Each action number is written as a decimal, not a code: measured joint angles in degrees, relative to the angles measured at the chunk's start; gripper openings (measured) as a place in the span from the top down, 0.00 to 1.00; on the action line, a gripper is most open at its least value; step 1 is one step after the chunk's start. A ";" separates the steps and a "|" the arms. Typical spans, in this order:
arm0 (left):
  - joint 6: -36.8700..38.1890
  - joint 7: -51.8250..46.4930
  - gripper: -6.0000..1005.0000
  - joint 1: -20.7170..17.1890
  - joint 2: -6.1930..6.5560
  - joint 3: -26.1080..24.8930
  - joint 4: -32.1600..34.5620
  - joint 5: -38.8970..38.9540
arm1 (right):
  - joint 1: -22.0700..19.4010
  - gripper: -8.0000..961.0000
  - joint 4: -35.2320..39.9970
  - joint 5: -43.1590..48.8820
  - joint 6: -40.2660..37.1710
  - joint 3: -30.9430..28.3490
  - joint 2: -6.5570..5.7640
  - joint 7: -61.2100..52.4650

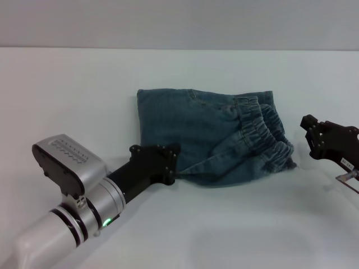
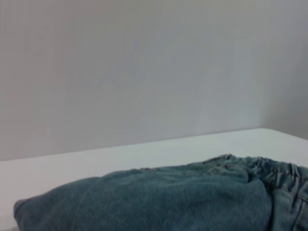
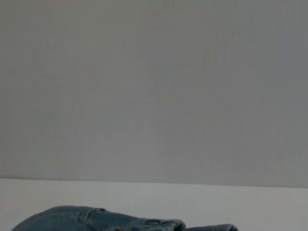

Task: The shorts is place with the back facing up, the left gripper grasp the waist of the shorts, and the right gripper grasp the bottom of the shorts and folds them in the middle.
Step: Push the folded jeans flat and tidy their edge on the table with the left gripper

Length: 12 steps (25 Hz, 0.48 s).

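Observation:
The blue-green denim shorts (image 1: 190, 123) lie folded in half on the white table, fold line at the left. The ruffled waist (image 1: 269, 134) sits at the right end of the pile. The bottom of the shorts is hidden in the fold. My left gripper (image 1: 171, 163), a black claw on a white and silver arm with a green light, rests at the front left edge of the shorts, touching the cloth. My right gripper (image 1: 309, 133) hovers just right of the waist, apart from it. The left wrist view shows the shorts (image 2: 168, 197) close up with the waist (image 2: 284, 175); the right wrist view shows the shorts (image 3: 96, 219) low in the picture.
The white table (image 1: 84, 95) spreads out on every side of the shorts and ends at a plain grey wall (image 1: 179, 22) behind. A thin metal piece (image 1: 348, 178) shows under the right arm.

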<state>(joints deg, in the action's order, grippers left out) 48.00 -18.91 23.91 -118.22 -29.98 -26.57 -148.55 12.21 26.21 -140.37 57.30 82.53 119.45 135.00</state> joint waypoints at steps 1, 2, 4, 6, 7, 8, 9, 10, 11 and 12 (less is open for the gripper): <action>0.00 0.00 0.99 0.00 0.00 0.00 0.00 0.00 | 0.11 0.99 -0.12 0.00 0.01 0.00 0.00 0.00; 0.21 0.00 0.99 0.12 0.00 -0.56 0.14 -0.07 | 0.17 0.99 -0.18 0.00 0.01 0.00 0.00 0.00; 3.18 0.31 1.00 -0.86 0.33 -0.78 -1.31 -0.29 | 0.37 0.99 -0.42 0.00 0.01 0.00 -0.05 0.00; 5.87 0.37 0.99 -1.88 0.42 -0.42 -2.33 -0.36 | 0.92 0.99 -1.06 0.00 0.02 0.00 -0.09 0.00; 5.87 0.37 0.99 -1.88 0.42 -0.42 -2.33 -0.36 | 0.92 0.99 -1.06 0.00 0.02 0.00 -0.09 0.00; 6.47 0.23 0.99 -2.42 0.44 -0.31 -3.18 -0.36 | 1.12 0.99 -1.33 0.00 0.02 0.00 -0.10 0.00; 6.69 0.12 0.99 -2.77 0.46 -0.25 -3.82 -0.40 | 1.35 0.99 -1.56 0.00 0.02 0.00 -0.10 0.00; 6.70 0.06 0.99 -3.15 0.47 -0.19 -4.56 -0.66 | 1.55 0.99 -1.79 0.00 0.02 0.00 -0.10 0.00; 6.59 -0.09 0.99 -3.42 0.48 -0.14 -5.23 -1.38 | 1.69 0.99 -1.92 0.00 0.02 0.00 -0.10 0.00; 6.45 -0.26 0.99 -3.57 0.45 -0.12 -5.68 -1.98 | 1.84 0.99 -2.03 0.00 0.02 0.01 -0.10 0.00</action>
<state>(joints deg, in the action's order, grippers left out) 54.45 -19.16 20.33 -117.77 -30.10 -32.25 -150.53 14.05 24.19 -140.36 57.32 82.54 119.35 135.00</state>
